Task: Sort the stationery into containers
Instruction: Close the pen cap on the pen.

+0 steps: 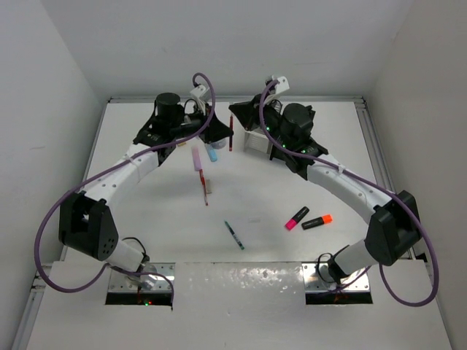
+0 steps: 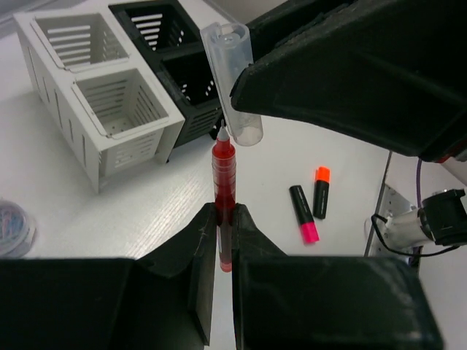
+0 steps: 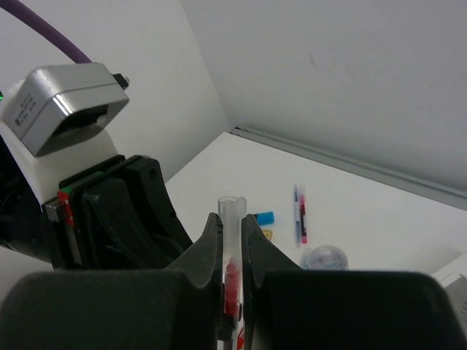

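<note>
My left gripper is shut on a thin red pen and holds it upright above the table, tip up. My right gripper is shut on a clear pen cap. The cap hangs over the pen's tip, its open end right at the tip. Both grippers meet at the table's far middle, left and right, with the pen between them. The joined white bin and black bin stand just behind, mostly hidden by the right arm in the top view.
On the table lie a pink stick, a blue stick, a second red pen, a green pen, a pink-ended highlighter and an orange-ended highlighter. A greyish round piece lies near the left gripper.
</note>
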`<move>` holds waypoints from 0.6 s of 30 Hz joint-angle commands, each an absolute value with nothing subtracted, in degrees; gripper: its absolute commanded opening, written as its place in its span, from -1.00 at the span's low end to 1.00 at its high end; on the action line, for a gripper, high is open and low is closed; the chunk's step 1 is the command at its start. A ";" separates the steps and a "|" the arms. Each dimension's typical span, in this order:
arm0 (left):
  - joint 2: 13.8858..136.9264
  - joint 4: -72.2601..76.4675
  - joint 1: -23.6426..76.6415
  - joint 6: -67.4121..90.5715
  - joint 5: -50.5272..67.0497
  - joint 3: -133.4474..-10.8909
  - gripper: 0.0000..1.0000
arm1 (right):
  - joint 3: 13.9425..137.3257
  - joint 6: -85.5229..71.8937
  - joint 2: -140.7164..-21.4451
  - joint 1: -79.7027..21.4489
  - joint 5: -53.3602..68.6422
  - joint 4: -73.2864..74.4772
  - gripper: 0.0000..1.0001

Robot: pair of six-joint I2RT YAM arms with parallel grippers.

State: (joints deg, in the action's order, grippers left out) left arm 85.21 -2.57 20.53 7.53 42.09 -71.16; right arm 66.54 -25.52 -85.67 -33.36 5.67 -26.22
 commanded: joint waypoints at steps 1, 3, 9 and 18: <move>84.82 4.83 20.04 11.25 43.77 -70.49 -1.00 | 65.04 -25.49 -83.94 -32.78 6.68 -34.27 -1.00; 84.81 5.10 20.21 11.25 43.77 -70.49 -1.00 | 64.43 -26.27 -84.11 -32.87 6.16 -35.42 -1.00; 85.08 4.66 20.57 10.46 43.24 -70.49 -1.00 | 64.07 -27.77 -84.99 -32.78 5.36 -38.84 -1.00; 85.08 3.25 21.36 10.11 41.40 -70.84 -1.00 | 68.03 -26.28 -86.48 -32.43 5.01 -39.73 -1.00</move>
